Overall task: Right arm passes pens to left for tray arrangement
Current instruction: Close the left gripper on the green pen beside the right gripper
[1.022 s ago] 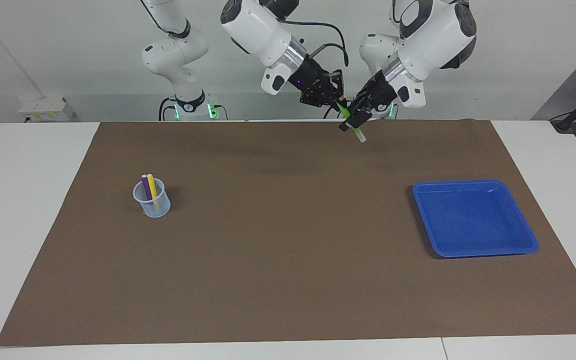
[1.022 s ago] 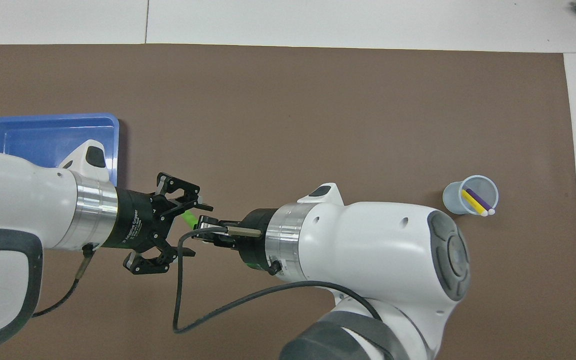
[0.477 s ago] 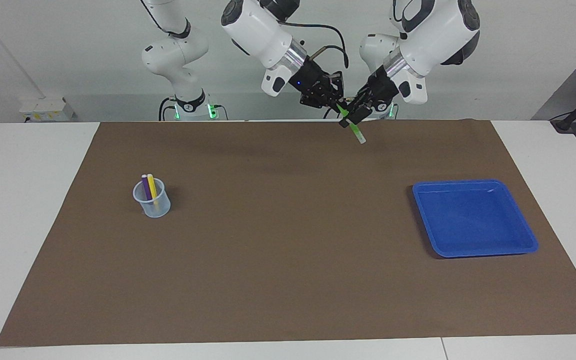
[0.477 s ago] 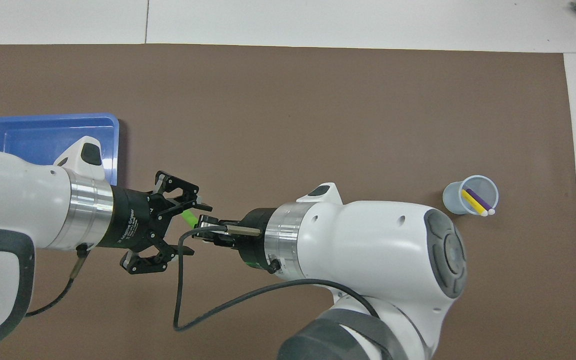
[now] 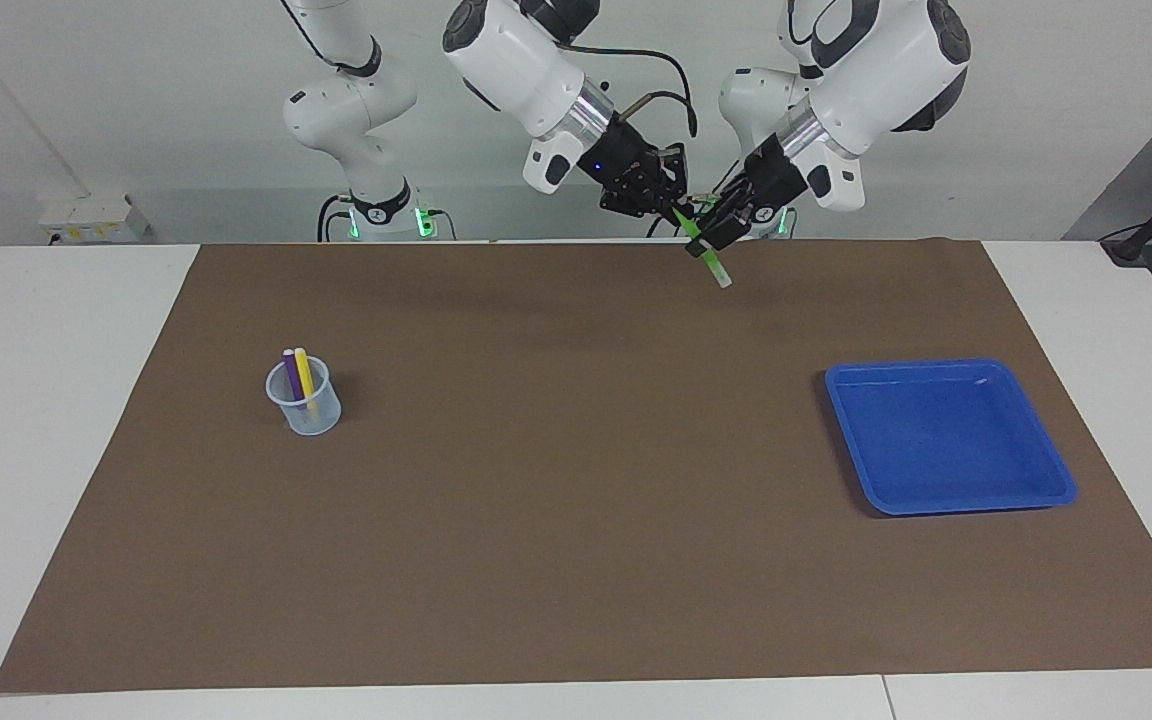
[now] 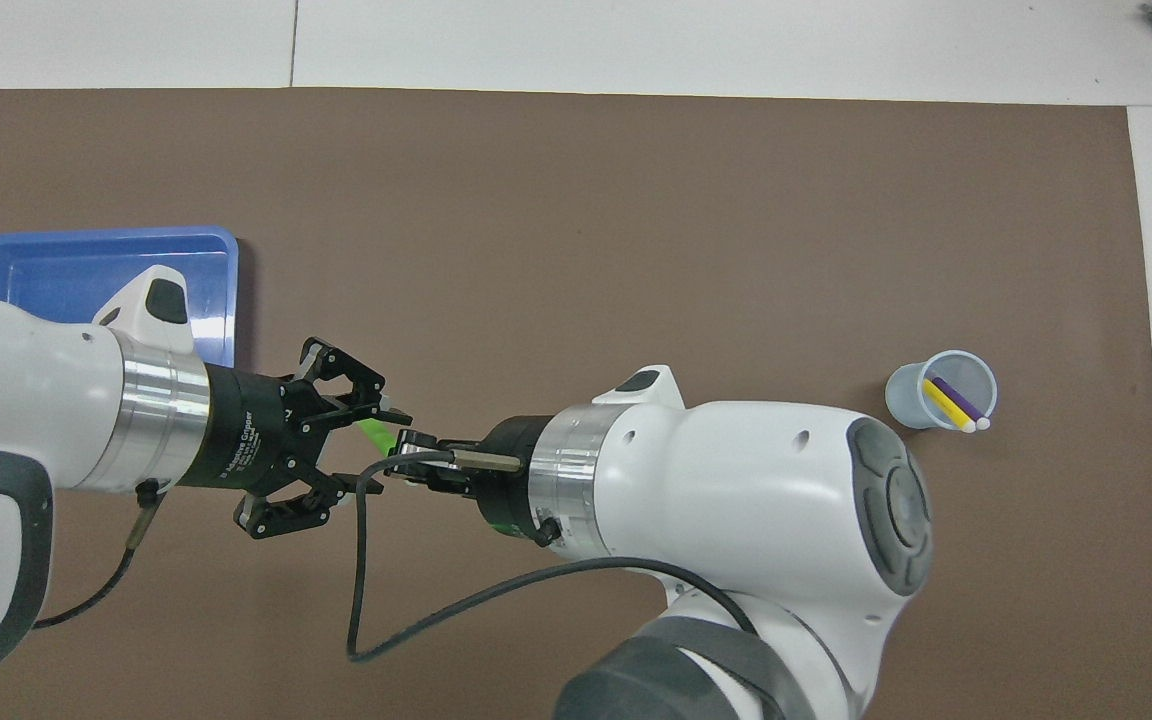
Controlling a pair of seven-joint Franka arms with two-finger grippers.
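- Overhead view shows both white jointed arms meeting up in the air over the brown mat [image 6: 636, 220], at the robots' edge of it.
- Right arm's black two-finger gripper [image 5: 674, 205], with a small green light on its wrist, is clenched on the upper end of a slim green marker pen [image 5: 704, 252], which slants down with its pale tip lowest.
- Left arm's black two-finger gripper [image 5: 711, 228] straddles the same pen just below that grip; its fingers are half drawn in, and whether they already pinch the pen cannot be told.
- White lettering on the left wrist reads roughly "Adaptive Gripper"; the rest is illegible.
- Farther out, toward the right arm's end, a translucent pale-blue cup [image 5: 304, 400] holds a yellow pen [image 5: 304, 373] and a purple pen [image 5: 291, 372], leaning together.
- Toward the left arm's end lies a shallow bright-blue square plastic tray [image 5: 946, 437] with nothing in it, slightly farther from the robots than the cup.
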